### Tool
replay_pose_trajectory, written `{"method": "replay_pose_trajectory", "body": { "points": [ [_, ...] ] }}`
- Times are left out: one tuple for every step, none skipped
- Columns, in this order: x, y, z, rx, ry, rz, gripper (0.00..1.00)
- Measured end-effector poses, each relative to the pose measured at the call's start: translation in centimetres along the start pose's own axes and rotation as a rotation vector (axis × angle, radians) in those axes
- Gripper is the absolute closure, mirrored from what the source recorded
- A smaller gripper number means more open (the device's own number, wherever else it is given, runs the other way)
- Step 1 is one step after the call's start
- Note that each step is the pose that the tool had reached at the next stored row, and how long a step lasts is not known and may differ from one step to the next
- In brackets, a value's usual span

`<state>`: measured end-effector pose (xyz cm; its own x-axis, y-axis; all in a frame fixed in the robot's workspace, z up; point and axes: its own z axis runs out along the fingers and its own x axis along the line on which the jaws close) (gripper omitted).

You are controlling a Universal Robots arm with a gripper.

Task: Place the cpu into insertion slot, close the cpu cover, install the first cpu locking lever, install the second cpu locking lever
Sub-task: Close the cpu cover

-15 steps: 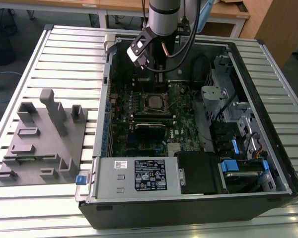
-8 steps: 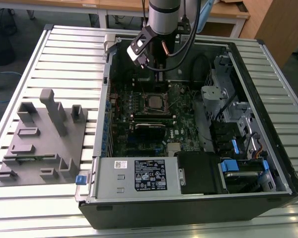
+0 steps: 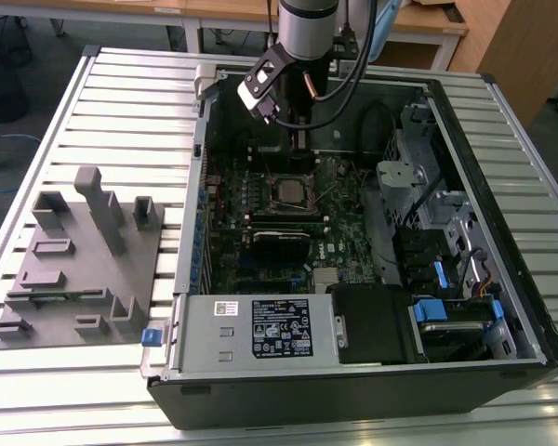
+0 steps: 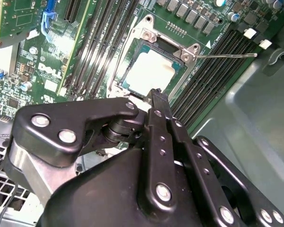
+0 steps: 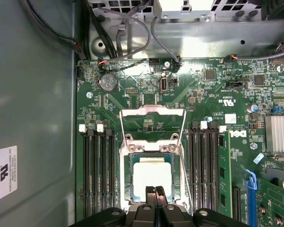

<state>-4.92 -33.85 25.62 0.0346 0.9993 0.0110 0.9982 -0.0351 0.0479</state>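
Observation:
The cpu (image 5: 151,176) lies flat in the insertion slot (image 5: 125,182), its pale metal top facing up; it also shows in the second wrist view (image 4: 150,71) and the exterior view (image 3: 286,190). The cpu cover (image 5: 152,112) stands swung open beyond the slot, with green board visible through its window. A thin wire locking lever (image 5: 121,135) runs up each side of it, and one lever (image 4: 227,55) juts out sideways over the memory slots. My gripper (image 5: 156,191) is shut with nothing in it, its tips over the cpu's near edge (image 4: 158,94) and low inside the case (image 3: 298,139).
Long black memory slots (image 5: 97,170) flank the socket on both sides. Cables (image 5: 128,28) hang by the case wall beyond the board. A finned heatsink (image 5: 279,133) sits to one side. A grey fixture tray (image 3: 74,269) lies outside the case on the exterior view's left.

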Motion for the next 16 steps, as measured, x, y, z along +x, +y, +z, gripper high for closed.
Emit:
{"method": "replay_pose_trajectory", "body": {
  "points": [
    [0.00,0.00,-0.06,0.0000,0.0001,0.000,0.90],
    [0.00,0.01,-0.06,-0.0001,0.0002,0.000,0.90],
    [0.00,0.01,-0.14,-0.0001,0.0002,0.000,0.90],
    [0.00,0.01,-0.22,-0.0001,0.0001,0.000,0.90],
    [0.00,0.01,-0.22,-0.0001,0.0001,0.000,0.90],
    [0.00,0.01,-0.22,0.0000,0.0001,0.000,0.90],
    [0.01,0.02,-0.29,-0.0001,0.0001,0.000,0.90],
    [0.00,0.02,-0.29,0.0000,0.0001,0.000,0.90],
    [0.01,0.02,-0.33,-0.0001,0.0001,0.000,0.90],
    [0.01,0.02,-0.36,0.0000,0.0002,0.000,0.90],
    [0.01,0.02,-0.36,-0.0001,0.0001,0.000,0.90],
    [0.01,0.02,-0.37,-0.0001,0.0002,0.000,0.90],
    [0.00,0.02,-0.39,0.0000,0.0000,0.000,0.90],
    [0.00,0.02,-0.44,0.0003,-0.0004,0.000,0.90],
    [0.01,0.02,-0.48,0.0001,-0.0001,0.000,0.90],
    [0.01,0.03,-0.51,0.0000,0.0002,0.000,0.90]
  ]
}}
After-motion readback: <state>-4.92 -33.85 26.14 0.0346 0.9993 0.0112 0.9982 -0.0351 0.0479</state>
